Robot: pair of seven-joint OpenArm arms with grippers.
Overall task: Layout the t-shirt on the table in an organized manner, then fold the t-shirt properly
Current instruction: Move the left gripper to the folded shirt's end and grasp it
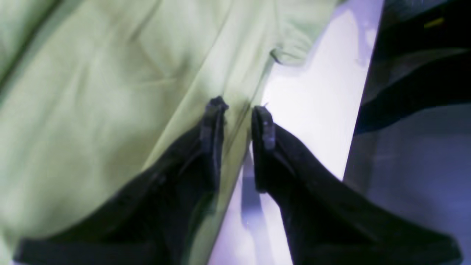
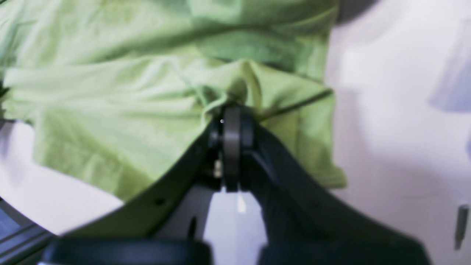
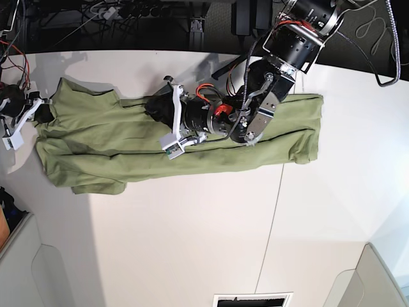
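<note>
Softly wrinkled t-shirt (image 3: 192, 160) on smooth table (image 3: 192, 243)

t-shirt (image 1: 92, 110) cropped, blurred; left pincer (image 3: 167, 115) tips visible

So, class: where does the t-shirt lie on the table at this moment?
In the base view the t-shirt lies stretched across the far half of the table, from the left edge to right of centre, partly under the left arm.

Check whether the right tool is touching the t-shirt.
Touching. The right wrist view shows the right tool shut, with a bunched fold of the t-shirt pinched at its tips.
</note>
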